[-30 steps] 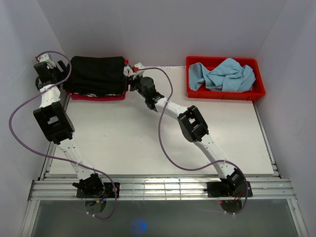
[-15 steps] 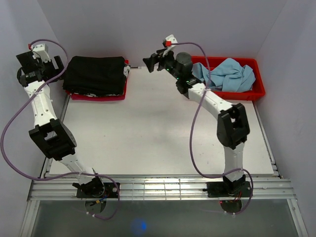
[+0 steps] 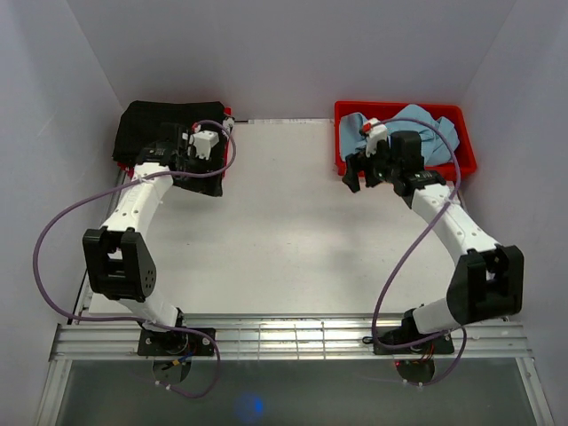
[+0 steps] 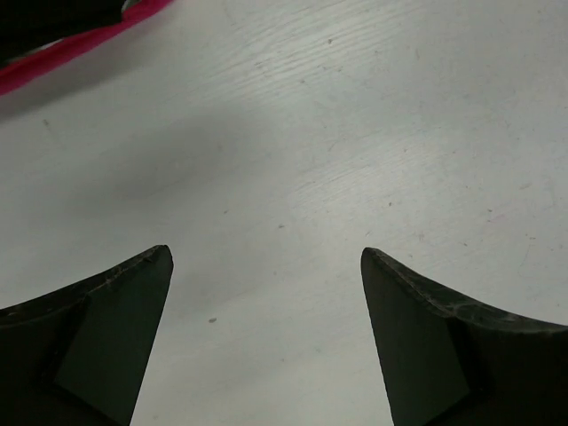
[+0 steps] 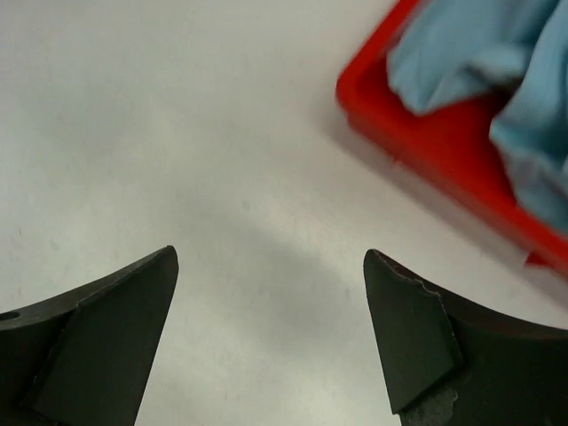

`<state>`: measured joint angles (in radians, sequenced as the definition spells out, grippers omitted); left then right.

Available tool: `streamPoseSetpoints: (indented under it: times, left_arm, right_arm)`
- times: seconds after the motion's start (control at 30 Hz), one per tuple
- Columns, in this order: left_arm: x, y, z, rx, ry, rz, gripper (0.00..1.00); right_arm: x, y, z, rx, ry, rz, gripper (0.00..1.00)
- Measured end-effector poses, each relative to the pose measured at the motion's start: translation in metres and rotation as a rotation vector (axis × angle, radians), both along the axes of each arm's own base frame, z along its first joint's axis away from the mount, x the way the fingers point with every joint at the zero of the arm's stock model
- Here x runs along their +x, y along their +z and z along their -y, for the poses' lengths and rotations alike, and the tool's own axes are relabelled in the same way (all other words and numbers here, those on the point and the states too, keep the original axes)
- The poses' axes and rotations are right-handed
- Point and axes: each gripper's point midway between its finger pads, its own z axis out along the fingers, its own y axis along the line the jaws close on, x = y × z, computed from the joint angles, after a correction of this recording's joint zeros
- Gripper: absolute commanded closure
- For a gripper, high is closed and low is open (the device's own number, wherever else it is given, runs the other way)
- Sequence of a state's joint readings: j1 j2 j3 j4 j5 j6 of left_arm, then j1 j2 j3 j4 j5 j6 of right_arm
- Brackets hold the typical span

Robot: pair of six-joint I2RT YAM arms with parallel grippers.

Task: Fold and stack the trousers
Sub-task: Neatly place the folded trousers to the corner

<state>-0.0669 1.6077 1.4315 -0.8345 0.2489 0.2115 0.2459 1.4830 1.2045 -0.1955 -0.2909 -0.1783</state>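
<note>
The black trousers lie folded on top of a stack in a pink tray at the far left. A strip of the black fabric and the tray's rim show at the top left of the left wrist view. My left gripper is open and empty, over bare table just off the stack's front right corner; it also shows in its own view. My right gripper is open and empty over bare table beside the red bin's front left corner; it also shows in its own view.
A red bin at the far right holds a crumpled light blue cloth. The bin and the cloth fill the upper right of the right wrist view. White walls close in the table on three sides.
The left arm swung from the far left wall down to the stack's front right corner. The right arm swung from the back middle to the red bin's front left corner.
</note>
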Motion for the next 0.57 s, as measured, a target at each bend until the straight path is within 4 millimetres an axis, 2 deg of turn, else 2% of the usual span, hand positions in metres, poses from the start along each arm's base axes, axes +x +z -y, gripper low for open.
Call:
streamPoseSetpoints:
  times: [0.1, 0.2, 0.37, 0.57]
  left_arm:
    - [0.006, -0.013, 0.023, -0.029, -0.025, -0.020, 0.02]
    - [0.019, -0.016, 0.033, -0.079, -0.005, 0.004, 0.02]
    - [0.027, -0.020, 0.040, -0.151, 0.058, 0.019, 0.02]
    - [0.014, -0.038, 0.045, -0.194, 0.108, -0.053, 0.02]
  right_arm:
    - [-0.053, -0.031, 0.035, -0.082, -0.040, -0.077, 0.10]
    - [-0.090, -0.039, 0.055, -0.137, -0.066, -0.089, 0.10]
    - [-0.115, -0.037, 0.067, -0.155, -0.099, -0.059, 0.10]
    - [-0.121, -0.045, 0.079, -0.168, -0.148, -0.076, 0.10]
